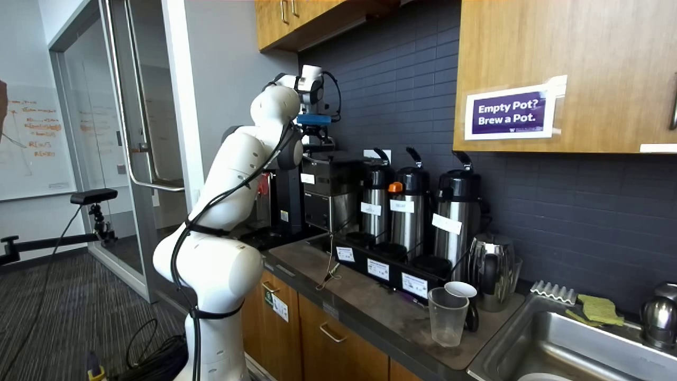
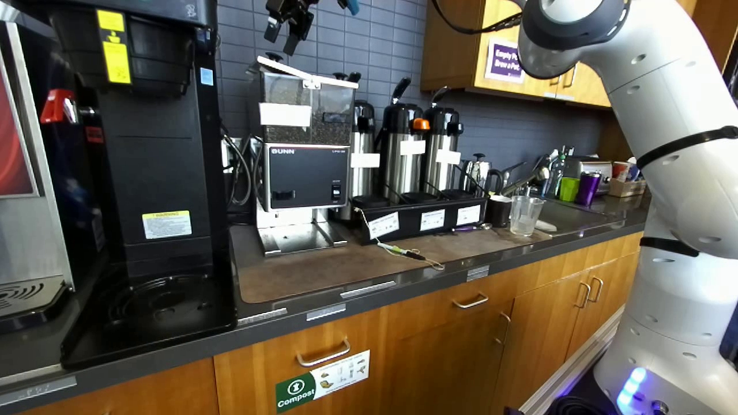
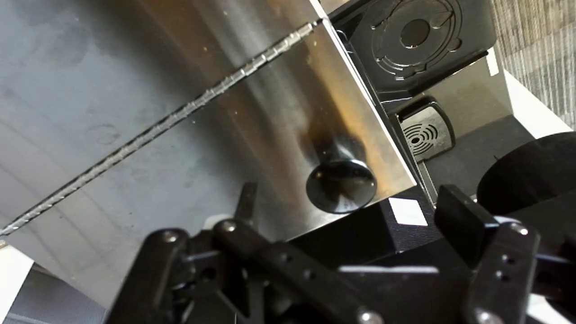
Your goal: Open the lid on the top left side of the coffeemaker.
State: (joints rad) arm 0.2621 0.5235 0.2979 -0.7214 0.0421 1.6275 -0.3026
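Steel lid (image 3: 270, 144), hinge line (image 3: 209, 95) wrist-view only

Airpots (image 2: 407, 170) between coffeemaker (image 2: 307, 180) and sink (image 1: 582, 346)

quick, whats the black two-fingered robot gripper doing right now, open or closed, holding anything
Black two-fingered gripper: open, jaws spread wide, holding nothing.

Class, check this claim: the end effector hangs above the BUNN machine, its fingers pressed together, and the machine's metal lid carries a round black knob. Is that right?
The fingers are not pressed together: the wrist view shows the end effector open, with them well apart. The rest stands: it hangs above the BUNN machine, whose metal lid carries a round black knob.
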